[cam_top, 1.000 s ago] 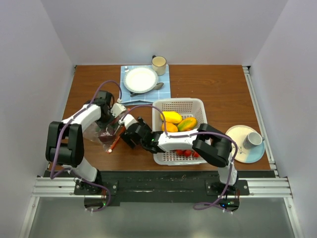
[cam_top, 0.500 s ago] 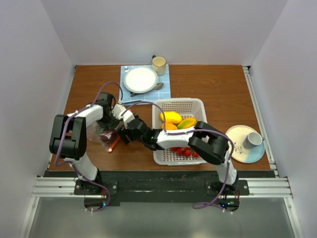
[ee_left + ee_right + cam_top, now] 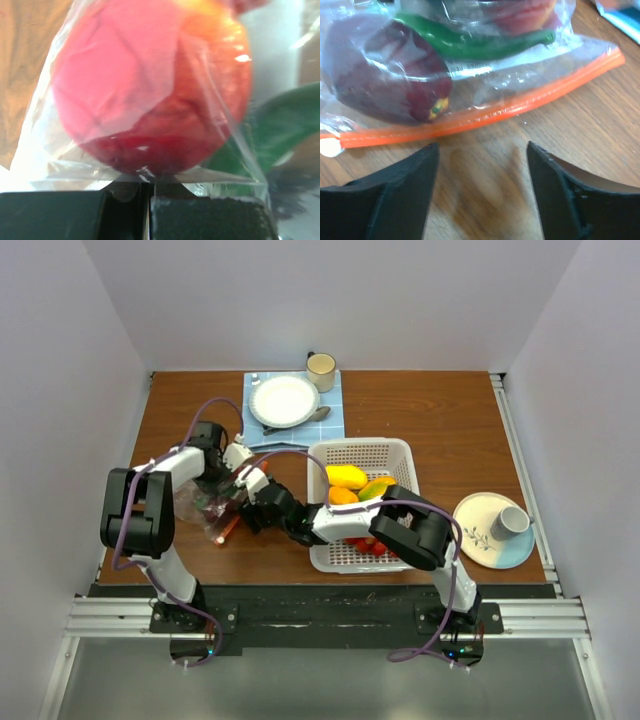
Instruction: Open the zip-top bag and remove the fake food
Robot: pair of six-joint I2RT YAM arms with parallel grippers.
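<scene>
The zip-top bag (image 3: 205, 506) lies at the table's left, its orange-red zip strip (image 3: 485, 112) along the right side. Through the plastic I see a maroon piece (image 3: 385, 85), a green chili (image 3: 470, 45) and a red-orange fruit (image 3: 150, 90). My left gripper (image 3: 150, 182) is shut on a fold of the bag's clear plastic just under the red-orange fruit; it also shows in the top view (image 3: 218, 483). My right gripper (image 3: 482, 145) is open and empty, low over the wood, just short of the zip strip; in the top view (image 3: 244, 512) it sits right of the bag.
A white basket (image 3: 365, 452) right of the bag holds yellow (image 3: 347, 476), orange, green and small red fake food. A white plate (image 3: 284, 400) on a blue cloth, a spoon and a mug (image 3: 321, 370) stand behind. A plate with a cup (image 3: 510, 523) is at right.
My right gripper has moved left and a little farther, closer to the zip strip. My left arm has shifted, and the bag has been drawn slightly left.
</scene>
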